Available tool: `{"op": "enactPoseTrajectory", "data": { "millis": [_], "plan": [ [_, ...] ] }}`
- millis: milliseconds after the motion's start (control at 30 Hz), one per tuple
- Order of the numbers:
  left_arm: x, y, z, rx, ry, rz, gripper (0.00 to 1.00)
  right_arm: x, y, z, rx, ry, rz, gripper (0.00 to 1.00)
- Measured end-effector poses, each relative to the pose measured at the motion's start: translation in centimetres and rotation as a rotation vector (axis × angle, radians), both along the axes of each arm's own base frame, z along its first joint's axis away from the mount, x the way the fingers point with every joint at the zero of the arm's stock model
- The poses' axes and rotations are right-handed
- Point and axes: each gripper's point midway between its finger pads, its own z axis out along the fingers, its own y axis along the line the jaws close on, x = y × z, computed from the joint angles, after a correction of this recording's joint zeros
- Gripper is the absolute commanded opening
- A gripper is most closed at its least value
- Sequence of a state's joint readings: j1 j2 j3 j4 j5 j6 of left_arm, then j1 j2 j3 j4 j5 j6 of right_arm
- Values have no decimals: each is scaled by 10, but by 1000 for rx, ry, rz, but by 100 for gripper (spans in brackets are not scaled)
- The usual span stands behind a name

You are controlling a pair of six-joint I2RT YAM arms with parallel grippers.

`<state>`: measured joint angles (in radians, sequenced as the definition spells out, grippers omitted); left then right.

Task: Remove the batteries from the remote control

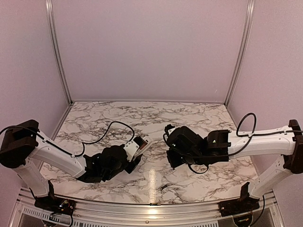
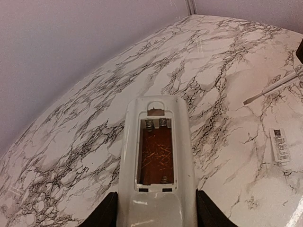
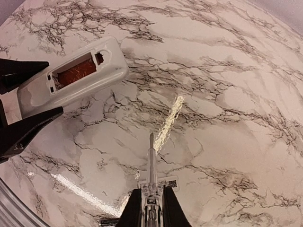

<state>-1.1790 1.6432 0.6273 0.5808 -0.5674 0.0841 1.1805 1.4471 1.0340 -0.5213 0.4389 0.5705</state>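
The white remote control [image 2: 156, 142] is held at its near end by my left gripper [image 2: 156, 198], whose jaws press on its two sides. Its back faces up, and the open red-brown recess [image 2: 156, 156] shows only bare springs, no batteries inside. From above, the remote [image 1: 140, 144] juts up and to the right out of the left gripper [image 1: 132, 153]. My right gripper [image 3: 151, 191] is shut on a thin grey rod [image 3: 151, 161], whose tip hangs over the marble right of the remote [image 3: 75, 75]. A small dark slim piece [image 1: 163, 187], perhaps a battery, lies near the front edge.
A small white labelled plate [image 2: 280, 145] lies flat on the marble right of the remote, partly under the rod [image 3: 165, 182]. The table's metal front rail [image 1: 151, 208] runs along its near edge. Walls close the back and both sides.
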Motion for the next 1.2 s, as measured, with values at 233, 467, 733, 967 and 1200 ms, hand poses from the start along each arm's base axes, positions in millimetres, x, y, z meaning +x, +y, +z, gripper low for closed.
{"op": "enactPoseTrajectory", "data": {
  "millis": [233,467,733,967,1200],
  "plan": [
    [8,-5,0,-68,64,85,0,6,-34,-8,-31,-63,-109,0],
    [10,11,-13,-197,192,247,0,14,-59,-3,2,-162,-205,0],
    [0,52,-51,-253,328,438,0,26,-75,-8,3,-253,-292,0],
    [-4,73,-65,-315,378,563,0,37,-93,-12,3,-315,-372,0],
    [-7,88,-75,-352,393,632,6,42,-104,-17,15,-336,-409,0]
  ]
}}
